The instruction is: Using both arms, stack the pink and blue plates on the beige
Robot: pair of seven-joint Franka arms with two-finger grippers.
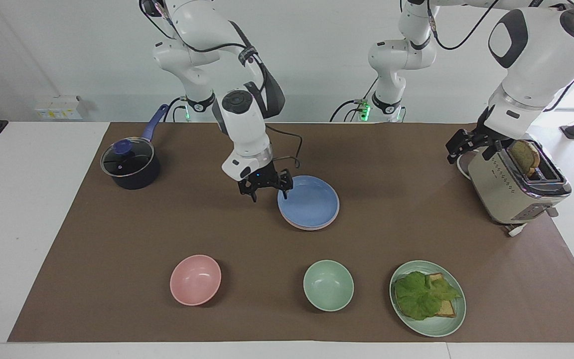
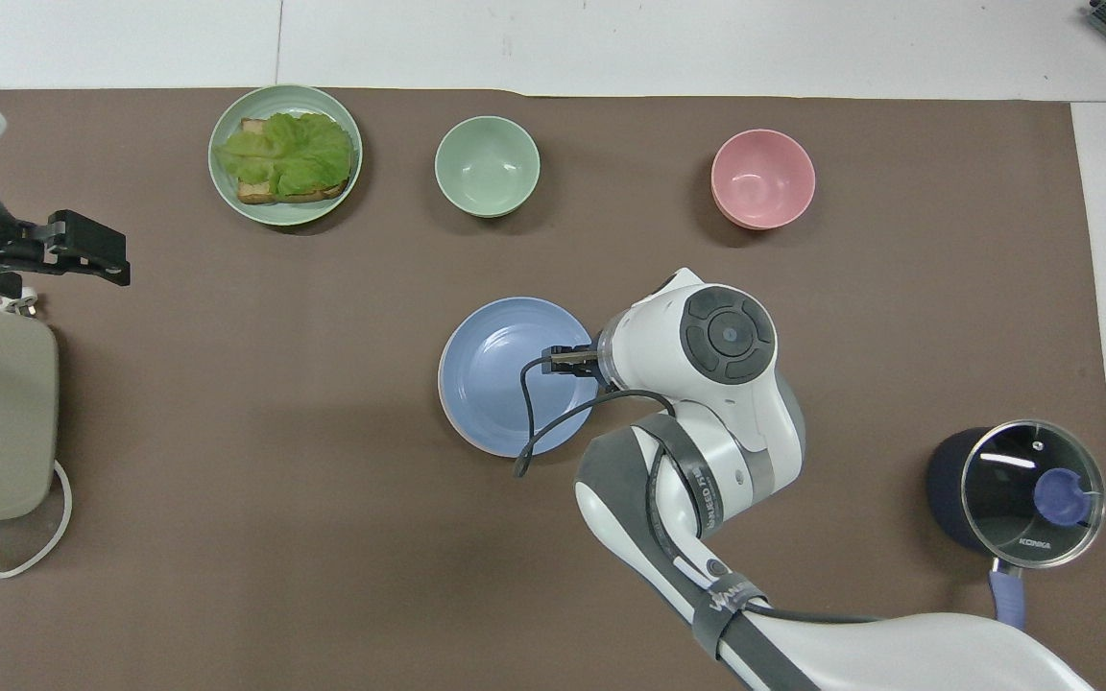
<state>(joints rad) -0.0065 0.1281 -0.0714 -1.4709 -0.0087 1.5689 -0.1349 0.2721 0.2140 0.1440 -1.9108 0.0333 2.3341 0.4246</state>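
The blue plate (image 1: 312,203) (image 2: 500,379) lies flat on top of a stack in the middle of the brown mat. A thin pink plate rim (image 1: 312,228) (image 2: 458,434) peeks out under it. The beige plate is hidden beneath them. My right gripper (image 1: 269,195) hangs open well above the mat, beside the stack's edge toward the right arm's end, and holds nothing. I cannot tell whether one fingertip touches the blue rim. My left gripper (image 1: 461,147) (image 2: 83,254) waits open and empty beside the toaster.
A beige toaster (image 1: 516,187) with a bread slice stands at the left arm's end. A lidded dark pot (image 1: 130,164) sits at the right arm's end. Farthest from the robots are a pink bowl (image 1: 195,279), a green bowl (image 1: 328,285) and a green plate (image 1: 454,319) with lettuce and toast.
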